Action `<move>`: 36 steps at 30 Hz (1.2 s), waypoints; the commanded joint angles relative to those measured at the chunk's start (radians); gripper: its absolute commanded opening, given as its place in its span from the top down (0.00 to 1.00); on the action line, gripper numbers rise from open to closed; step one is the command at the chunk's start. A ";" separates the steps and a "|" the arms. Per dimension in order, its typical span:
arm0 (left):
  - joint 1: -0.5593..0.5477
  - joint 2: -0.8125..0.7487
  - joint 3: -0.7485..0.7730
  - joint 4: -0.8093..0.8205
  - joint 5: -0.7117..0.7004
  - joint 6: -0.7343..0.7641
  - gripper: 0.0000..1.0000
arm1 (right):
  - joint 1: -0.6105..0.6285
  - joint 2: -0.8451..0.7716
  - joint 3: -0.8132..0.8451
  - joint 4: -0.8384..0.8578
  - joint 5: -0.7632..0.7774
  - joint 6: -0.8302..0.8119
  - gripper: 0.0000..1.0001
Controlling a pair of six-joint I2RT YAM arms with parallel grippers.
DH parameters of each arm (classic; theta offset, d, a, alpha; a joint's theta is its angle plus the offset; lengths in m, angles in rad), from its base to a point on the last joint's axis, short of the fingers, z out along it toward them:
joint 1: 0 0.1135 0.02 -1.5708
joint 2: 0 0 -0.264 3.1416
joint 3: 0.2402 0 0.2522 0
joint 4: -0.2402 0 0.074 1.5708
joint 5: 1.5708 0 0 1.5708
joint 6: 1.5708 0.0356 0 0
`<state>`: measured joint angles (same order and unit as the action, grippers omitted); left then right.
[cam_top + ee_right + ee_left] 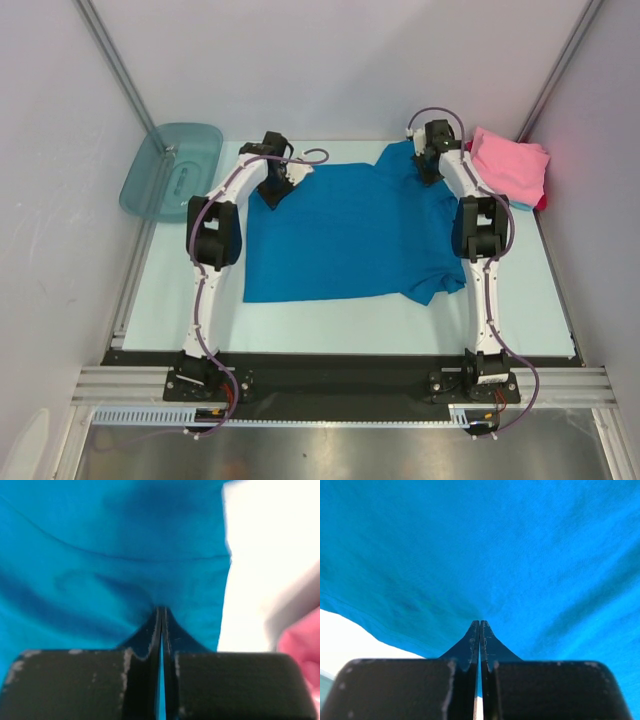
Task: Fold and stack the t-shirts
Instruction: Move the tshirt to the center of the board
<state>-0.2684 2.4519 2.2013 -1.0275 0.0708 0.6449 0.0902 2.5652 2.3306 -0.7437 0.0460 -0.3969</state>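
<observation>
A bright blue t-shirt (345, 230) lies spread on the table. My left gripper (277, 192) is at its far left corner, jaws shut on the cloth (485, 555), which pulls into folds at the tips (480, 622). My right gripper (428, 172) is at the far right corner, jaws shut on the blue cloth (110, 540) with puckers at the tips (161, 608). A folded pink t-shirt (510, 165) tops a stack at the far right, with light blue and red edges (532, 205) below it. Pink also shows in the right wrist view (300, 650).
A translucent teal plastic tub (170, 168) leans at the far left against the wall. A shirt sleeve (435, 285) lies rumpled near the right arm. White walls close in on both sides and behind. A black strip (340, 375) runs along the near table edge.
</observation>
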 commanded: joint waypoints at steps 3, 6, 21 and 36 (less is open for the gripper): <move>-0.005 -0.001 0.041 -0.016 -0.028 0.010 1.00 | 0.006 0.013 0.027 0.020 0.018 -0.013 1.00; -0.006 0.018 0.054 -0.019 -0.066 -0.001 1.00 | 0.006 0.013 0.019 0.014 0.020 -0.011 1.00; -0.032 0.173 0.181 -0.017 -0.245 -0.042 1.00 | 0.013 -0.020 0.010 0.029 0.035 -0.014 1.00; -0.032 0.256 0.209 0.184 -0.526 0.015 1.00 | 0.036 0.016 -0.014 0.220 0.244 -0.112 1.00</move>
<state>-0.3164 2.6434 2.3970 -0.9279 -0.4232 0.6369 0.1165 2.5732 2.3093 -0.6331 0.1913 -0.4641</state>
